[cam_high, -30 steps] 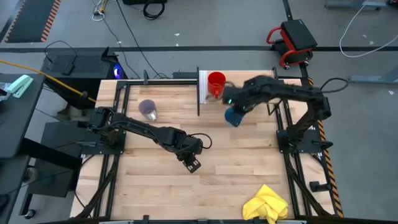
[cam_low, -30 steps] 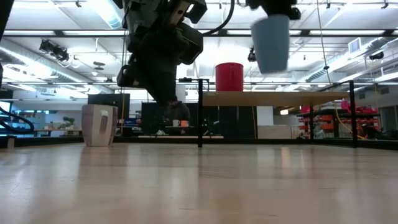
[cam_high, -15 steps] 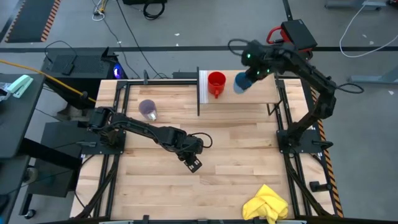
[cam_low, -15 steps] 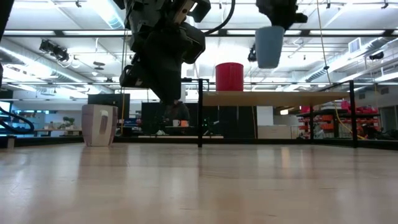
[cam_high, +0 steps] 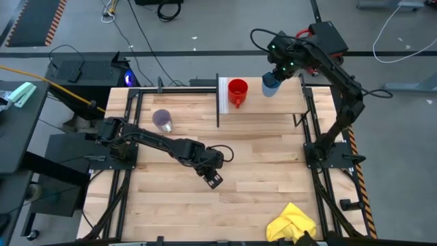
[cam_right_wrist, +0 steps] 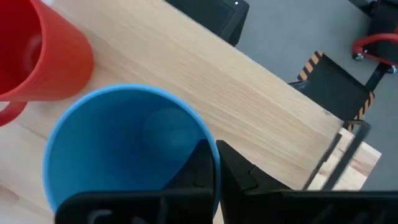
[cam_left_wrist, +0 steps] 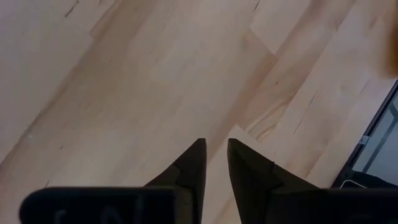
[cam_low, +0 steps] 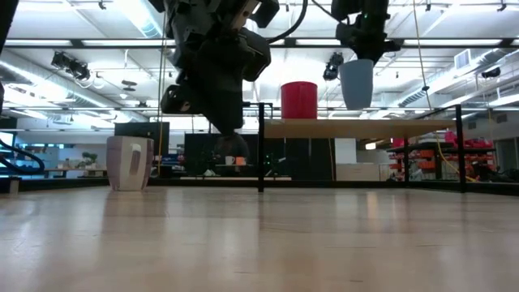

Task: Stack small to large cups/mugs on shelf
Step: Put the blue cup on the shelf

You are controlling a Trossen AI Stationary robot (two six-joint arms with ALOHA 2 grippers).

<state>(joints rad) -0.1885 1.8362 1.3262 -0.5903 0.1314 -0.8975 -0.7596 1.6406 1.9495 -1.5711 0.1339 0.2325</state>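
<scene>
The right gripper (cam_high: 275, 76) holds the light-blue plastic cup (cam_high: 270, 86) by its rim, one finger inside and one outside the wall, mouth up, axis vertical. The cup hangs just above the light-wood shelf board (cam_high: 287, 102), beside the red handled mug (cam_high: 237, 90) standing there and apart from it. The translucent purple-grey cup (cam_high: 162, 120) stands on the plank tabletop (cam_high: 259, 178), well away from the mug. The left gripper (cam_high: 211, 179) waits over mid-table, jaws nearly together, holding nothing.
</scene>
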